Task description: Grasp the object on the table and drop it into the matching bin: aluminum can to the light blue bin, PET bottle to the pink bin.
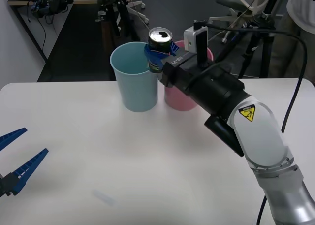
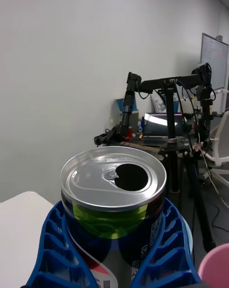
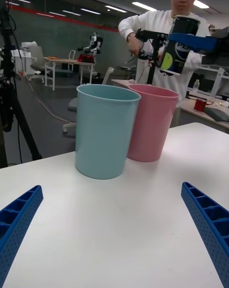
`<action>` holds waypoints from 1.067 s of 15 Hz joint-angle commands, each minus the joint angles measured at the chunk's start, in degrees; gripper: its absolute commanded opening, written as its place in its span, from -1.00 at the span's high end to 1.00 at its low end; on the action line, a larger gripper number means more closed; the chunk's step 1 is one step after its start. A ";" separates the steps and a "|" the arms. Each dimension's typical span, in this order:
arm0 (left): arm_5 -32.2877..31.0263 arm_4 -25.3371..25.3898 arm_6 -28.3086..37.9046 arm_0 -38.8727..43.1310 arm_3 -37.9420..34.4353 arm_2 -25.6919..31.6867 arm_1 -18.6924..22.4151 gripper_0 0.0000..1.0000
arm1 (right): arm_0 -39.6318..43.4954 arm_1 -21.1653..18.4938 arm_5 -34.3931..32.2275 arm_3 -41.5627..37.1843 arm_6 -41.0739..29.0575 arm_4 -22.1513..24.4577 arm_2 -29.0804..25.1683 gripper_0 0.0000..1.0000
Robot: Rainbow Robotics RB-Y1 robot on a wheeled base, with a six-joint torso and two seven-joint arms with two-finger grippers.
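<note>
My right gripper (image 1: 158, 51) is shut on the aluminum can (image 1: 160, 42), a dark green can with a silver top, and holds it upright in the air above the seam between the two bins, over the light blue bin's (image 1: 134, 77) rim nearest the pink bin (image 1: 177, 99). In the right wrist view the can (image 2: 114, 197) sits between the blue fingers (image 2: 52, 250), its opened top facing up. The left wrist view has the can (image 3: 175, 45) raised above both bins (image 3: 104, 130). My left gripper (image 1: 14, 158) rests open low over the table (image 1: 98, 161) at the left edge.
Both bins stand side by side at the table's far edge, light blue to the left, pink (image 3: 150, 123) to the right. Beyond the table are tripods (image 1: 256, 43), chairs and cables. A person (image 3: 164, 30) stands behind the bins, holding another robot arm.
</note>
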 commanded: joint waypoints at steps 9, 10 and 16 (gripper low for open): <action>0.00 0.00 0.00 0.00 0.00 0.00 0.00 -1.00 | -22.76 5.42 16.23 31.41 -2.41 5.29 4.09 1.00; 0.00 0.00 0.00 0.00 0.00 0.00 0.00 -1.00 | -24.16 5.77 16.93 33.70 -2.50 5.29 4.09 1.00; 0.00 0.00 0.00 0.00 0.00 0.00 0.00 -1.00 | -28.56 6.74 18.78 41.17 -2.06 5.46 4.18 1.00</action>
